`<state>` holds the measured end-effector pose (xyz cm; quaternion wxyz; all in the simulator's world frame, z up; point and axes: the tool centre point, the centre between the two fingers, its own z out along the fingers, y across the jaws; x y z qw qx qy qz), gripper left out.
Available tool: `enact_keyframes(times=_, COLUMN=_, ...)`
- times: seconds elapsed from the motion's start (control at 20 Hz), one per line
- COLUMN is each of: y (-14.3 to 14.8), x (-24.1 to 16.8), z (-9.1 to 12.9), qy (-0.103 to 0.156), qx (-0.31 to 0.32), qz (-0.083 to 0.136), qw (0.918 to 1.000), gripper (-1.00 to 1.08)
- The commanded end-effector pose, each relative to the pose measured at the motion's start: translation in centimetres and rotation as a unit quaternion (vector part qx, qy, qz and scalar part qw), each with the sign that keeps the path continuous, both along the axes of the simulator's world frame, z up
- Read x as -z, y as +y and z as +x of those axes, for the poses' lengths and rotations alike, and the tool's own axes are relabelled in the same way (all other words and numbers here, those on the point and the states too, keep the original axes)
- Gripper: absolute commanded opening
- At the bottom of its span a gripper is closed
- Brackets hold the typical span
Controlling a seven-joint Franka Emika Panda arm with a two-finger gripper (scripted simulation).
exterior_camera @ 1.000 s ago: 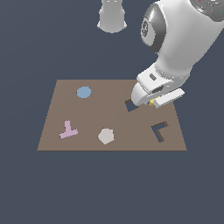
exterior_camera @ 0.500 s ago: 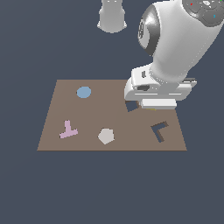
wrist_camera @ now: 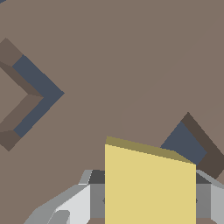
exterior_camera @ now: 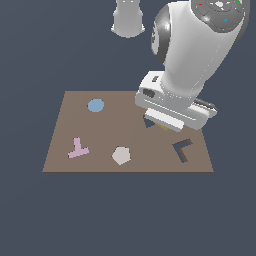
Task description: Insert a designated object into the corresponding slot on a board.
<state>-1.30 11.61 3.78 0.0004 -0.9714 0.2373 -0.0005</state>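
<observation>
My gripper is shut on the yellow square block, which fills the space between the two grey fingers. In the exterior view only a sliver of the block shows under the white hand. It hangs just above the brown board, right beside the dark square slot. The slot is turned like a diamond, and the block covers one edge of it. In the exterior view the slot is mostly hidden by the hand.
On the board lie a blue disc, a pink T-piece and a pale pentagon. A dark L-shaped hole is cut near the exterior view's right edge; it also shows in the wrist view. The arm's base stands behind the board.
The hand has turned about its vertical axis and moved a little left in the exterior view, bringing the block closer to the slot. The yellow block has stayed in the grip.
</observation>
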Motion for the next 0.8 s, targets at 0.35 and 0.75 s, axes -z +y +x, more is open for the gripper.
enact_keyframes(times=0.35, y=-2.2, x=-0.2, z=-0.2, qy=0.0, qx=0.188, qz=0.0, qw=0.9822, gripper=-1.0)
enact_keyframes(times=0.75, y=-3.3, x=-0.3, z=-0.7, qy=0.0, qx=0.283, qz=0.0, qw=0.9591, gripper=-1.0)
